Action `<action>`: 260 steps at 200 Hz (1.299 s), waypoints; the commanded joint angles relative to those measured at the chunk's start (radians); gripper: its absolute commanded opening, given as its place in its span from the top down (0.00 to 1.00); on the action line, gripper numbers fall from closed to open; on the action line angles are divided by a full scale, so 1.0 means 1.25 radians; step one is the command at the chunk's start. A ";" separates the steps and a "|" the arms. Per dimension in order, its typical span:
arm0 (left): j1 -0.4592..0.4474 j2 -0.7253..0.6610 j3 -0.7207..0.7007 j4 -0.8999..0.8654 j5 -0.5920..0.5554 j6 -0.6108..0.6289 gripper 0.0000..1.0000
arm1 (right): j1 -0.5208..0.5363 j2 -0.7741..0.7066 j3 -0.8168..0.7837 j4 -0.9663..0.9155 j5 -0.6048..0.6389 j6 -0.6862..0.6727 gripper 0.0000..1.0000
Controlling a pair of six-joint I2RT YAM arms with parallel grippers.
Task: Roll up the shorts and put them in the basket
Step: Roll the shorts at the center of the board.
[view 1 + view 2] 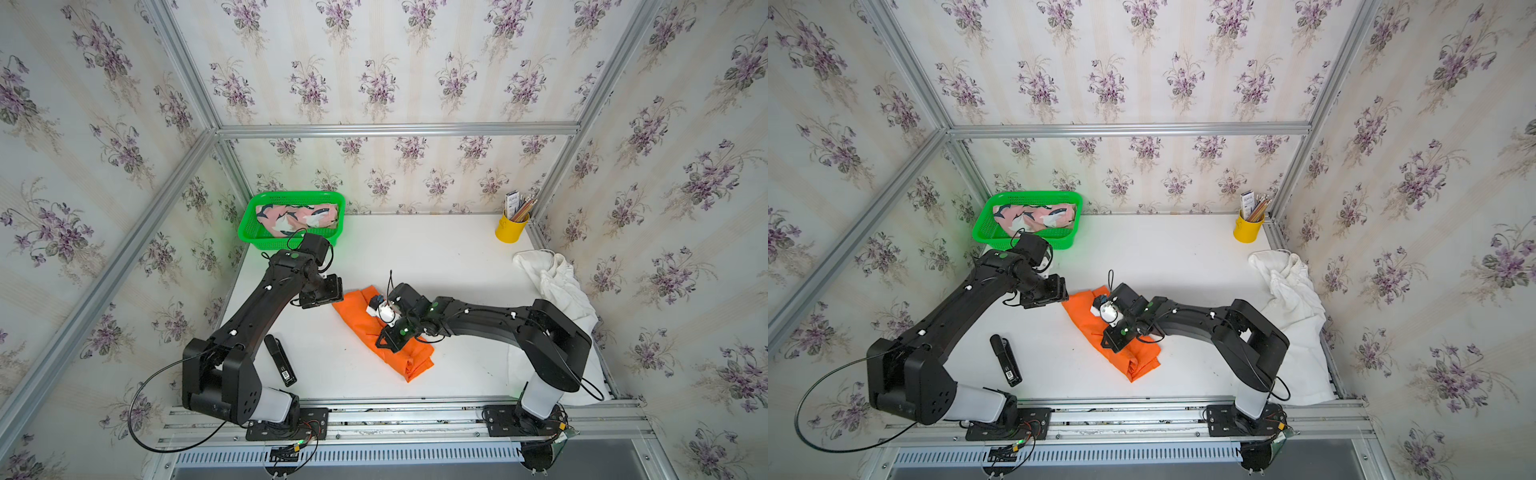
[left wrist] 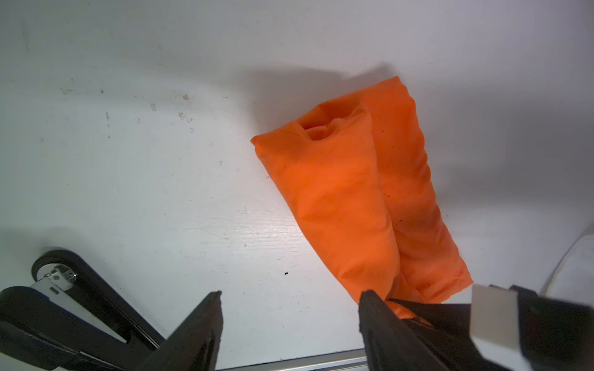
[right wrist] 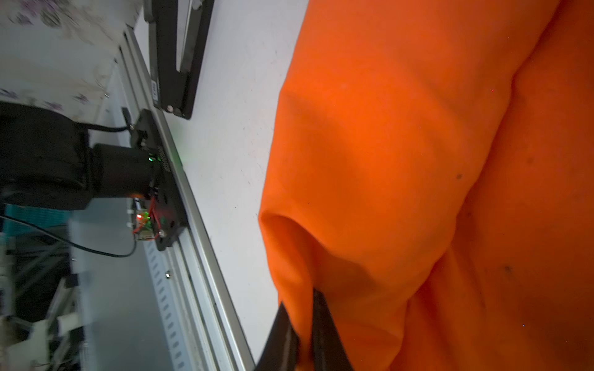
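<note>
orange shorts (image 1: 353, 318): in both top views, folded into a long strip lying slantwise on the middle of the desk (image 1: 436, 257), one end far-left, the other near-right.
pink shorts (image 1: 297, 218): bundled inside the green basket (image 1: 253, 235) at the far left corner of the desk.
white shorts (image 1: 557, 286): a loose heap along the right edge, nearer than the yellow cup (image 1: 509, 230) of pencils.
black device (image 1: 280, 359): flat on the near left of the desk, apart from the cloth.
left end effector (image 1: 328, 293): in both top views, over the far-left end of the strip; jaws hidden from above.
right end effector (image 1: 384, 341): in both top views, down on the middle of the strip, at its left side.
left fingers (image 2: 205, 321): in the left wrist view, spread wide with bare desk between them; one stands at the end of the strip, contact unclear. The strip shows two long folds side by side.
right fingers (image 3: 324, 327): in the right wrist view, pressed together, pinching a fold at the edge of the orange shorts just above the desk.
</note>
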 commanded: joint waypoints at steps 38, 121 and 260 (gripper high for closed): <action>-0.095 0.147 0.106 0.025 0.016 -0.009 0.29 | -0.181 -0.021 -0.156 0.198 -0.179 0.200 0.90; -0.148 0.281 0.253 0.011 -0.049 -0.008 0.29 | -0.105 -0.060 -0.066 0.003 -0.048 0.042 0.90; -0.077 0.339 0.149 0.004 0.117 0.244 0.34 | -0.007 -0.035 -0.146 0.142 -0.130 0.061 0.96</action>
